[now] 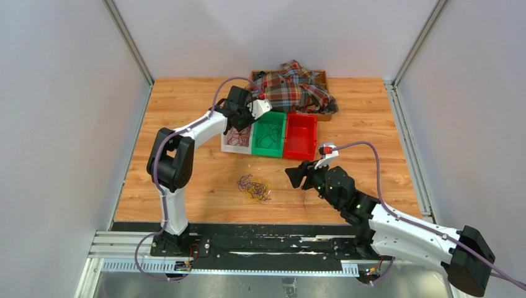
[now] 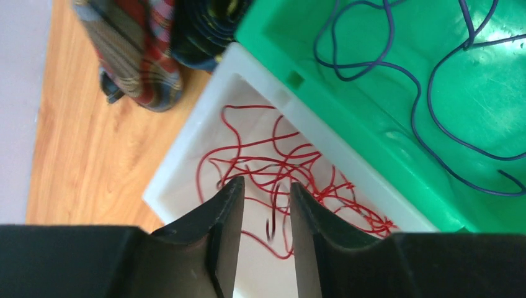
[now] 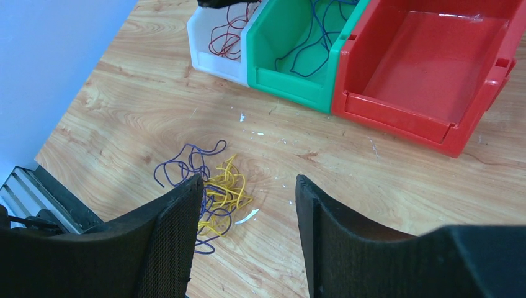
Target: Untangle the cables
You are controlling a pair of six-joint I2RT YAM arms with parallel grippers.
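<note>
The red cables point(image 2: 273, 158) could be dragged out of the white bin point(image 2: 186, 161) should a loop be snagged by the left claw point(image 2: 267, 183), whose jaws are narrowly parted and opening, clamping nothing. The right claw point(image 3: 248, 180) is being held wide apart, empty, to the right of the yellow-and-purple tangle point(image 3: 226, 189) lying on the bench point(image 3: 124, 112).

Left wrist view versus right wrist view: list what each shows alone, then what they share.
Only the left wrist view shows the plaid cloth. Only the right wrist view shows the empty red bin, the tangle of yellow and blue cables on the table, and the open right end effector. Both show part of the left end effector over the white bin holding red cables, and beside it the green bin holding blue cables.
</note>
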